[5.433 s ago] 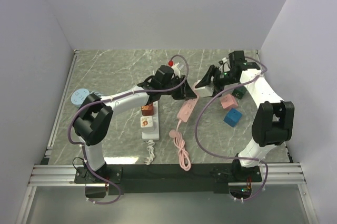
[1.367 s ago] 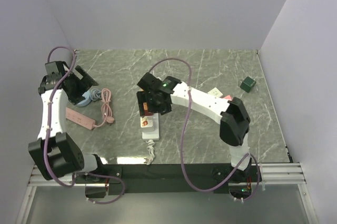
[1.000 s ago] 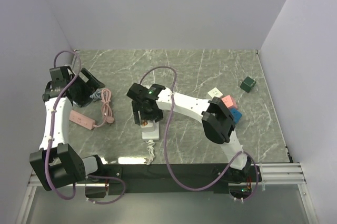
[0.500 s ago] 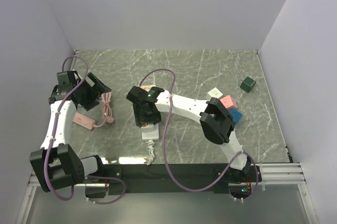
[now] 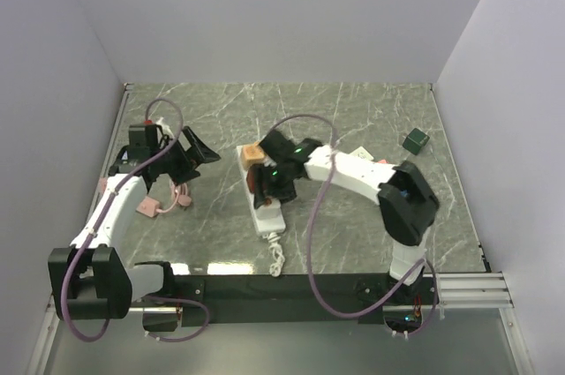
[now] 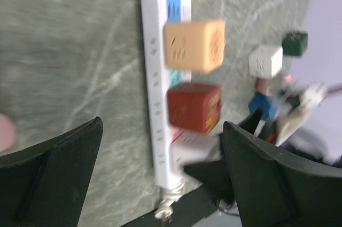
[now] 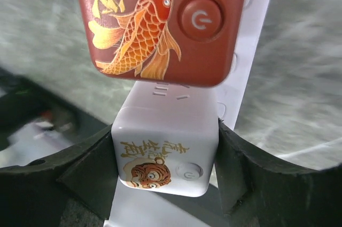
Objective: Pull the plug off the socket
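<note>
On the marble table (image 5: pixel 353 119), the right gripper (image 7: pixel 164 168) is clamped on the white plug (image 7: pixel 165 136) in the strip (image 7: pixel 256 8), its fingers (image 7: pixel 80 179) pressing both sides. At 9 o'clock from the strip, the left gripper (image 6: pixel 163 131) stands wide apart, holding nothing.

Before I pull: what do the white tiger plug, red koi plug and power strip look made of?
White tiger plug: likely moulded plastic, satin; rounded edges, printed tiger. Red koi plug: plastic, slightly glossy; soft highlights around its button, gold print. Power strip: probably matte white plastic; moulded slots, even colour.
</note>
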`<move>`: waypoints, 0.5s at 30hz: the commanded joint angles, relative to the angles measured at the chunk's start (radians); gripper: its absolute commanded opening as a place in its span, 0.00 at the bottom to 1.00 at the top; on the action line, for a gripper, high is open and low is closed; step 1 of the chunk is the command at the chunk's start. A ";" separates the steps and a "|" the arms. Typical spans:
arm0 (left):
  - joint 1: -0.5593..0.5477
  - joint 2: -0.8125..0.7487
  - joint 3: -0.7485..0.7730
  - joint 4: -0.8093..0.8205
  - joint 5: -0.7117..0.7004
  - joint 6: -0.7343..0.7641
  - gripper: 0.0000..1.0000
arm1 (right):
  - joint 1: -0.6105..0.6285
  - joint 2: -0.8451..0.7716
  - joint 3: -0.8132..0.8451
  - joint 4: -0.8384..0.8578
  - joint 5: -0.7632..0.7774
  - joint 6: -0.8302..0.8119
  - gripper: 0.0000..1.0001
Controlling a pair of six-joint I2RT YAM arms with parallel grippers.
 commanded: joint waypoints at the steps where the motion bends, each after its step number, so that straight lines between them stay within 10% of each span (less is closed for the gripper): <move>1: -0.074 -0.014 -0.044 0.134 0.070 -0.063 0.99 | -0.152 -0.147 -0.059 0.183 -0.240 -0.024 0.00; 15: -0.362 0.207 -0.078 0.427 -0.104 -0.230 0.99 | -0.318 -0.112 -0.211 0.534 -0.611 0.086 0.00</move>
